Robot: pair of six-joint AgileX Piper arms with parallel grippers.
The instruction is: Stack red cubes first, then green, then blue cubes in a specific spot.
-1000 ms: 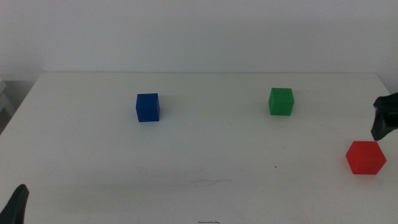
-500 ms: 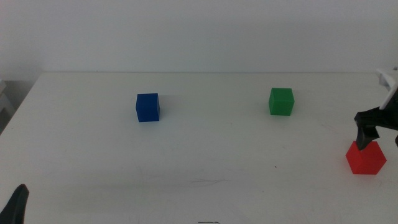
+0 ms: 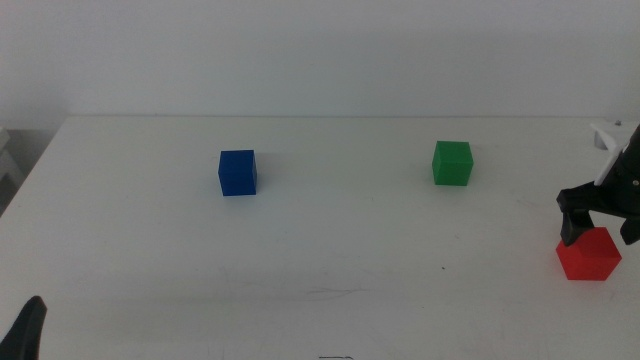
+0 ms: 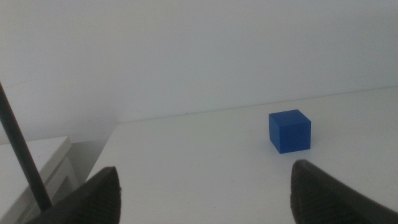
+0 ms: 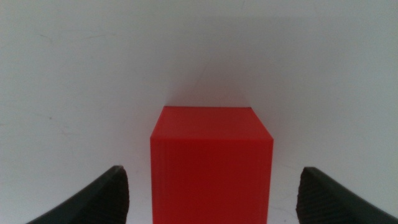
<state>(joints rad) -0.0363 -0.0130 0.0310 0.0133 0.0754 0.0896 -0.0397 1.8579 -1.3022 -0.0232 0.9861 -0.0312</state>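
A smooth white table (image 3: 330, 250) filled most of the middle view, its far edge meeting a plain white wall (image 3: 320, 50) toward 12 o'clock. A tiny dark speck (image 3: 443, 267) sat on the tabletop toward 4 o'clock, and a faint grey scuff (image 3: 335, 292) lay near 6 o'clock. Beyond the table's edge at 9 o'clock stood a pale low piece of furniture (image 3: 8, 160), only partly visible.
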